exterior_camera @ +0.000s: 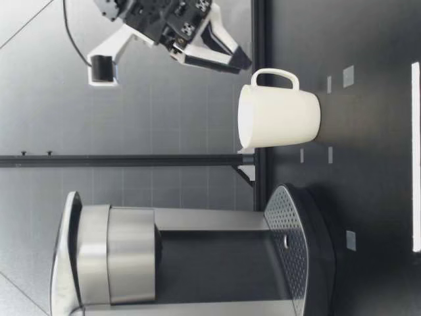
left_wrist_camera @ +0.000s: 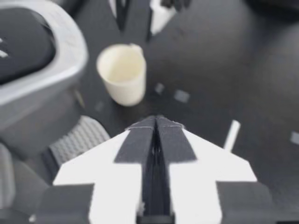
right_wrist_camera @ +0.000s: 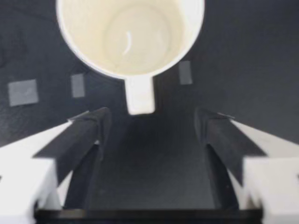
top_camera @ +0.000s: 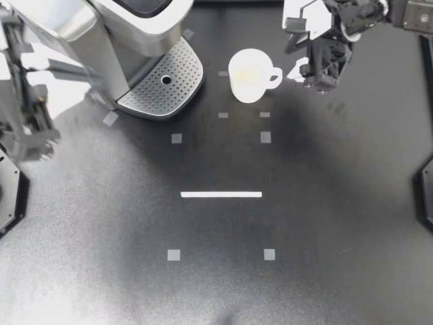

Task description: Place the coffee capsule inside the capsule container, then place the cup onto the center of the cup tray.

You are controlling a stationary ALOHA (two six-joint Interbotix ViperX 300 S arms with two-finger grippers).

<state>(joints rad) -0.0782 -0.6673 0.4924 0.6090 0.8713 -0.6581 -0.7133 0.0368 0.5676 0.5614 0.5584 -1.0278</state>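
My right pincer (top_camera: 308,76) hovers spread apart just off the handle of the white cup (top_camera: 249,76), upright on the worktop (top_camera: 223,284) beside the coffee machine's (top_camera: 101,34) drip tray (top_camera: 162,84), while my left pincer (top_camera: 35,143), pressed together, is half cut off.

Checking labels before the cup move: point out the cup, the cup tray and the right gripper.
cup (top_camera: 249,76), top view, its inner floor
cup tray (top_camera: 157,91), top view, bare perforated grille
right gripper (top_camera: 308,76), top view, midway between its fingers

Empty white cup (top_camera: 250,76) upright beside cup tray (top_camera: 159,95)
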